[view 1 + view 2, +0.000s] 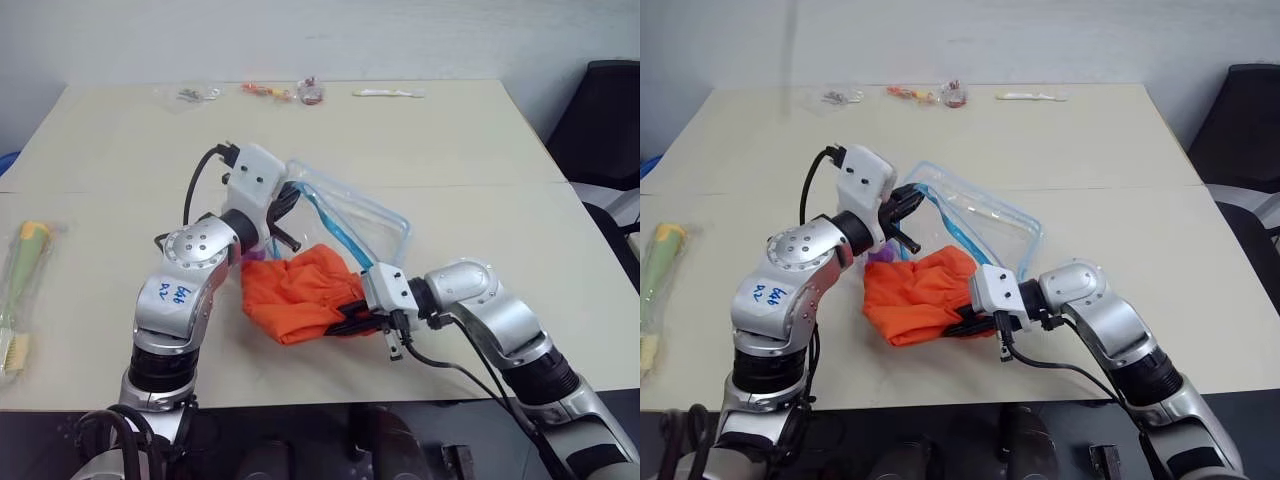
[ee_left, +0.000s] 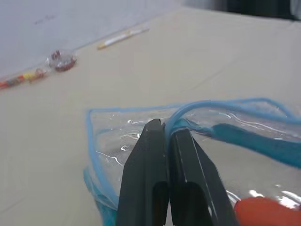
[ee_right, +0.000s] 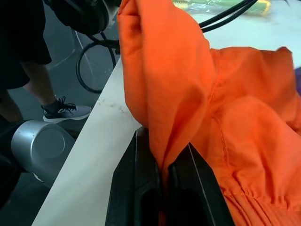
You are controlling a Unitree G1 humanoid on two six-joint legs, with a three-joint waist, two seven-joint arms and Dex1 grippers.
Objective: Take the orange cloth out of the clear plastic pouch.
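Observation:
The orange cloth [image 1: 300, 290] lies bunched on the table, outside the clear plastic pouch [image 1: 360, 215], whose near end overlaps its far edge. My right gripper [image 1: 355, 318] is shut on a fold of the cloth at its right side; in the right wrist view the fabric [image 3: 197, 94] rises from between the fingers [image 3: 141, 188]. My left gripper [image 1: 287, 212] is shut on the pouch's blue-trimmed edge [image 2: 164, 123] and holds that end up off the table. The pouch [image 1: 980, 215] looks empty apart from its blue trim.
A small purple thing [image 1: 880, 256] peeks out beside the cloth under my left arm. A green and yellow packaged item [image 1: 22, 270] lies at the table's left edge. Several tiny bags [image 1: 280, 92] and a pale stick [image 1: 385, 93] sit along the far edge. A black chair [image 1: 605, 120] stands at the right.

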